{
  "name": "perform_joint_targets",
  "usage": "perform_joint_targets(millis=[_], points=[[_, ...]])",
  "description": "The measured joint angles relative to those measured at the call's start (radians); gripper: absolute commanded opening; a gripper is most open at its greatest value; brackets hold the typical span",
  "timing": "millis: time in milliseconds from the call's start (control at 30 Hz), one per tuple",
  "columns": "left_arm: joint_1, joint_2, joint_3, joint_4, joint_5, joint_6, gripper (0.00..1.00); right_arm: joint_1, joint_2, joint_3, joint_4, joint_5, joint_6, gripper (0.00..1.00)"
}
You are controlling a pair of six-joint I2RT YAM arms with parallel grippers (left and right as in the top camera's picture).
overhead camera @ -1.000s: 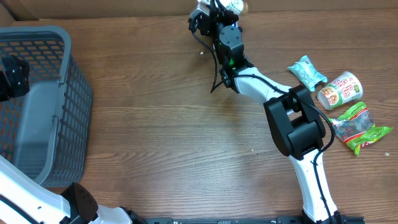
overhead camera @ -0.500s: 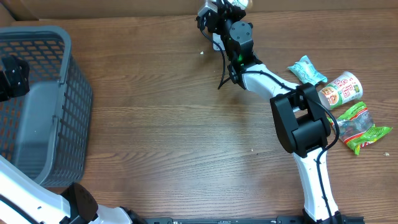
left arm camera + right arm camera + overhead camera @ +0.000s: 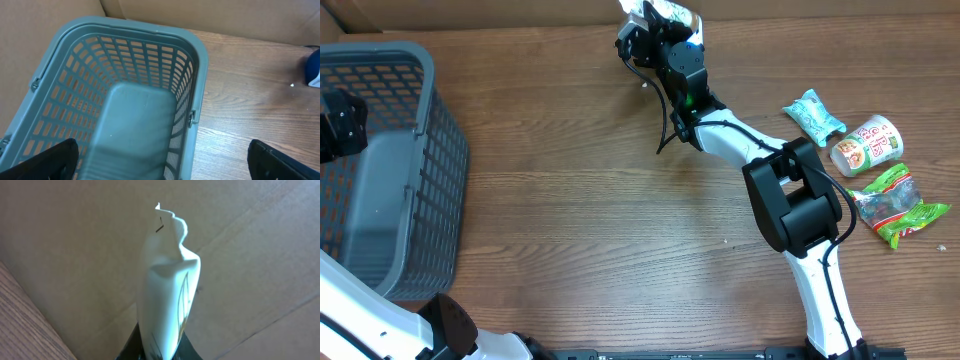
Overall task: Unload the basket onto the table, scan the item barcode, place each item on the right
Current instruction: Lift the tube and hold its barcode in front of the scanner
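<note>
White pouch, crimped at its top edge, stands upright in the right gripper, whose jaws are pinched tight on its lower end. It is held above the far edge of the wooden table, close to the cardboard wall.

No scanner can be made out with certainty; a blue object at the edge of the left wrist view shows too little to name. To scan well, I judge the printed face should be turned squarely toward the reader, the film kept smooth and not creased, and the grip kept low so that no finger covers the code. A slow turn of the wrist would probably serve better than a sweep.

The left gripper hangs spread wide and empty over the grey basket.

Counted: one white pouch, one basket, one teal packet, one printed noodle cup, and green snack bags, one or two, overlapping so that I cannot tell.
</note>
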Motion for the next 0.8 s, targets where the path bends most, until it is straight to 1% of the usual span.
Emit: perform_joint_targets(millis=[167, 333, 433, 533, 800], points=[[0.000, 0.000, 0.000, 0.000, 0.000, 0.000, 1.00, -0.003, 0.000, 0.000, 0.002, 0.001, -0.043, 0.04], [0.000, 0.000, 0.000, 0.000, 0.000, 0.000, 1.00, -0.005, 0.000, 0.000, 0.000, 0.012, -0.128, 0.04], [0.000, 0.000, 0.000, 0.000, 0.000, 0.000, 1.00, -0.009, 0.000, 0.000, -0.045, 0.017, -0.157, 0.04], [0.000, 0.000, 0.000, 0.000, 0.000, 0.000, 1.00, -0.018, 0.000, 0.000, -0.097, 0.022, -0.167, 0.04], [0.000, 0.000, 0.000, 0.000, 0.000, 0.000, 1.00, -0.069, 0.000, 0.000, -0.098, 0.066, -0.179, 0.04]])
